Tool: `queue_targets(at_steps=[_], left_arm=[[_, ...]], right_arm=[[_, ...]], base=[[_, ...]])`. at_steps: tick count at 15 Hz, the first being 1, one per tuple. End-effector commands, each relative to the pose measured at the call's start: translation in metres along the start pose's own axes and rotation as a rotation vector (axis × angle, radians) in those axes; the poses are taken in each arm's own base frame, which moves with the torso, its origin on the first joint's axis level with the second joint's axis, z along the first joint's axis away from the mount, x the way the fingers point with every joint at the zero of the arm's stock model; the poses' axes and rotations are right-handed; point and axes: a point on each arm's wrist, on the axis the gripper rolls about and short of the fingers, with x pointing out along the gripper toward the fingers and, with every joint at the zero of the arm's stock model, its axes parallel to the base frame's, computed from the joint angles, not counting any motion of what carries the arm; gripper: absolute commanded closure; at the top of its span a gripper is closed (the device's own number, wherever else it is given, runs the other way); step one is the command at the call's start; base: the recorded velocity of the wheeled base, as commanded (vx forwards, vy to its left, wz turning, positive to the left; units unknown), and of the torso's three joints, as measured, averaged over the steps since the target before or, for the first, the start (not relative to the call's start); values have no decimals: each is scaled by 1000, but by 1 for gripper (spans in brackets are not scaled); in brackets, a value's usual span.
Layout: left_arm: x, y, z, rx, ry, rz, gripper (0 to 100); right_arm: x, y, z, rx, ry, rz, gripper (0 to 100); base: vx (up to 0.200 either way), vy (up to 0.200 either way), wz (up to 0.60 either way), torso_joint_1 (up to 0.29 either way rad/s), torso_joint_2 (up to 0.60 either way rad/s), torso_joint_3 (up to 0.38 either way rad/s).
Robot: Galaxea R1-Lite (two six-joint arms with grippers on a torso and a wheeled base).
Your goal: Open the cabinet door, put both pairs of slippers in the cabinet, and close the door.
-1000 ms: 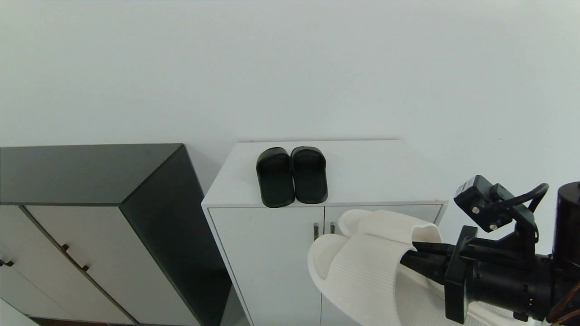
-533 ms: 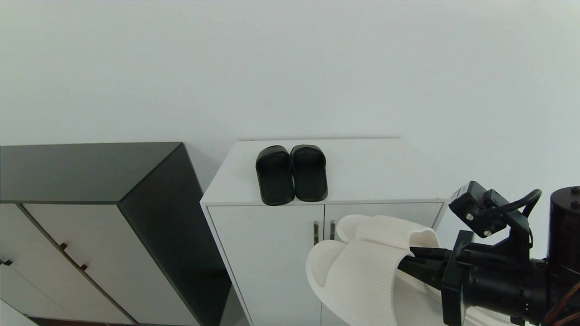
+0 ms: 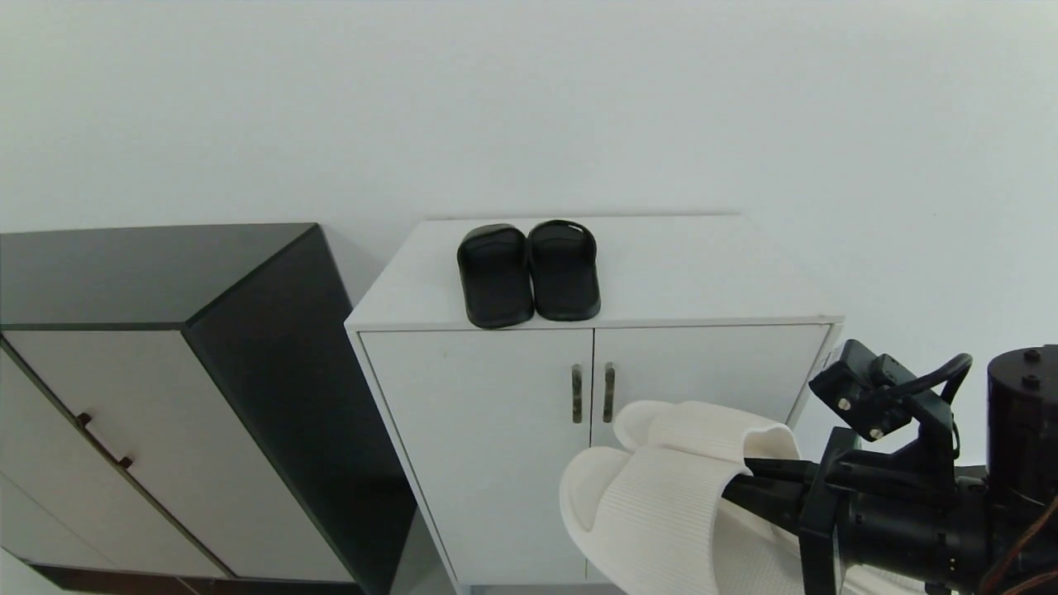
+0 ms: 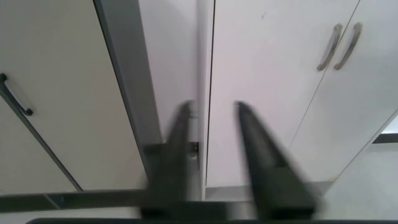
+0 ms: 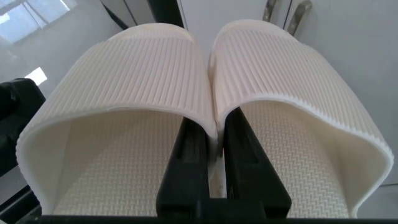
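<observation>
The right gripper [image 5: 214,127] pinches the white slippers [image 3: 661,496], just before the closed white cabinet [image 3: 479,430]. The black slippers [image 3: 529,273] lie on its top. The left gripper [image 4: 211,118] is spread apart, facing the cabinet's left edge.

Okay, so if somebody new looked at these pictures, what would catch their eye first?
First, the white slippers: the right gripper holds the pair pinched together, low in front of the white cabinet. Next, the black slippers, which sit side by side on top of that cabinet, near its front edge. Both cabinet doors are shut.
</observation>
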Motion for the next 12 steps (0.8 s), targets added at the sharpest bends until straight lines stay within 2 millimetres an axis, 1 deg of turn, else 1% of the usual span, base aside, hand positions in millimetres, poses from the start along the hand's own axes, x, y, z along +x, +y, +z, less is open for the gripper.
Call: queue_targets(at_steps=[1, 8, 12], left_arm=[[0, 0, 0, -1, -1, 0, 0], [0, 0, 0, 21, 1, -9, 0], [0, 0, 0, 24, 0, -11, 0]], right_arm=[[0, 0, -1, 0, 5, 1, 100], [1, 3, -5, -5, 10, 12, 100], [0, 3, -10, -18, 26, 14, 100]], base=[[0, 0, 0, -212, 520, 305], [0, 0, 0, -191, 500, 318], [0, 0, 0, -154, 471, 326]])
